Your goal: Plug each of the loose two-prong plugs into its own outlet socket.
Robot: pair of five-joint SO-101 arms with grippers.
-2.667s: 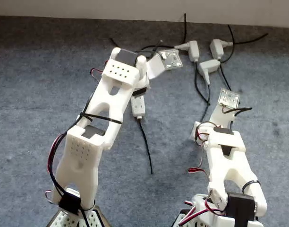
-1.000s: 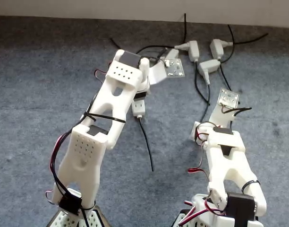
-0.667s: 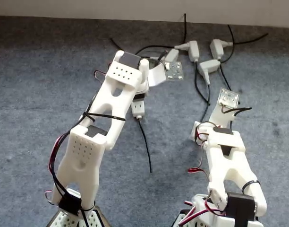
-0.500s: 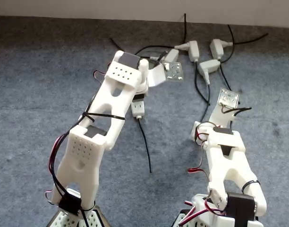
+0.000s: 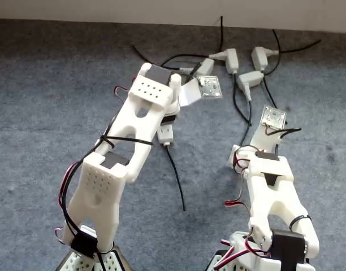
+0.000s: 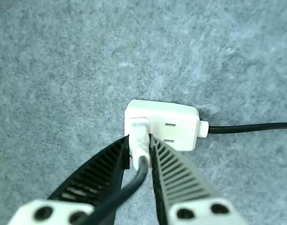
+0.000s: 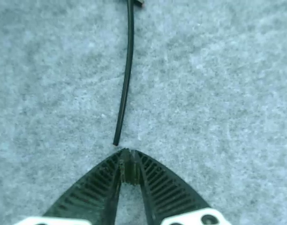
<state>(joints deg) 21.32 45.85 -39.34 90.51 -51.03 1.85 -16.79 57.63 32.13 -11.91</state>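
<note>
My left gripper was clamped on the small white two-prong plug, whose nose met the white plastic outlet socket block. The prongs seemed seated, though I could not be sure. In the high view my left arm hid part of that block. My right gripper was closed on nothing, tips touching, just beside the end of a thin black cord. Open grey carpet lay around both. Other white corded pieces clustered near the far edge.
</note>
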